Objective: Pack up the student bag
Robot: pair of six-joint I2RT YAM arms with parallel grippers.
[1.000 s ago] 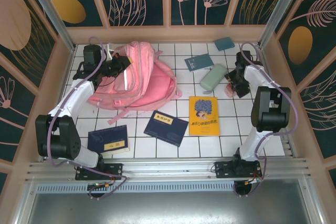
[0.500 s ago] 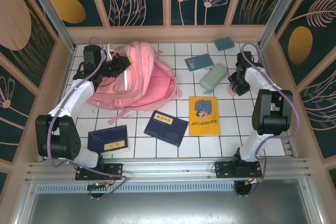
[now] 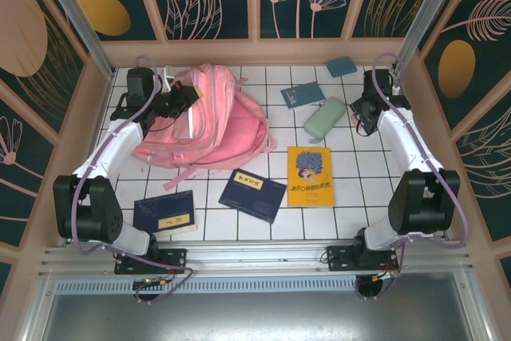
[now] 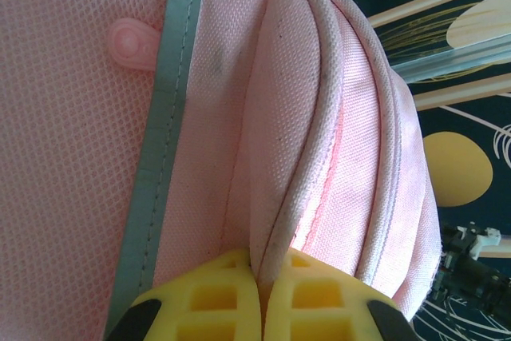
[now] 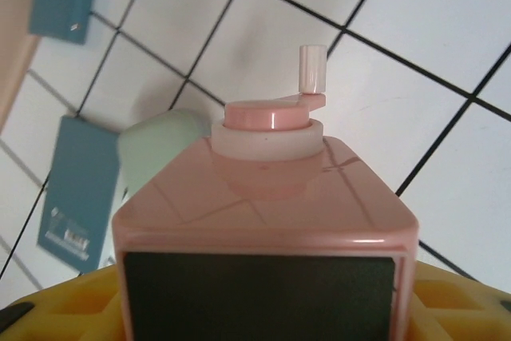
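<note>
Pink bottle (image 5: 267,197) now lifted in right claw (image 3: 359,109); left claw (image 4: 260,297) pinches student bag (image 3: 207,117)

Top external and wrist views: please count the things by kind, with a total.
Large pink fabric backpack: 1
Flat books, two navy, one yellow, two teal: 5
Pale green soft pencil case: 1
Pink plastic bottle in right tool: 1
Total: 8

The yellow book (image 3: 310,176) carries a line of dark characters under its cover picture, too small to read. The middle dark blue book (image 3: 252,193) and the left dark blue book (image 3: 165,214) each bear pale, illegible title marks. The tiny white print on the teal booklet (image 5: 76,197) is also unreadable.
</note>
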